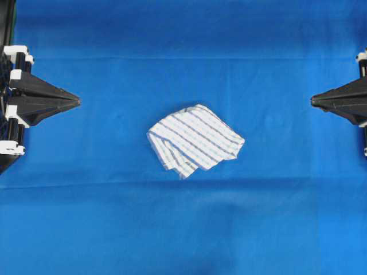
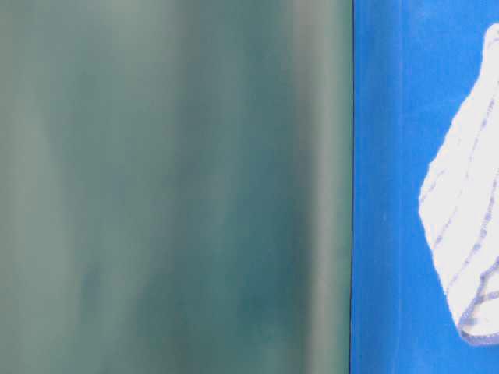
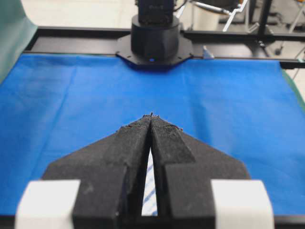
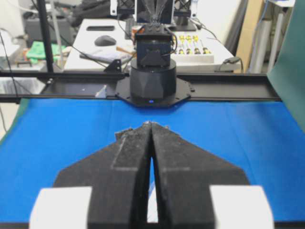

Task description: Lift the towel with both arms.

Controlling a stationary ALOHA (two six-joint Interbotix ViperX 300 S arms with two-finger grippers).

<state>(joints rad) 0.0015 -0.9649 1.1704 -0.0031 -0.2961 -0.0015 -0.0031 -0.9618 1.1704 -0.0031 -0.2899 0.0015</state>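
The towel (image 1: 196,139) lies crumpled and partly folded over itself in the middle of the overhead view, on the blue cloth covering the tabletop (image 1: 183,229). It looks thin, light and limp, so it will likely sag and bunch wherever it is pinched, and a single layer may slip out of a shallow hold. The best places to take hold seem to be its two outer ends, the folded edge toward the left of the frame and the corner toward the right, one for each arm. No container appears in any view. The left gripper (image 1: 77,101) sits at the left edge of the overhead view and the right gripper (image 1: 313,101) at the right edge, both well apart from the towel, with their tips pressed together and nothing held.
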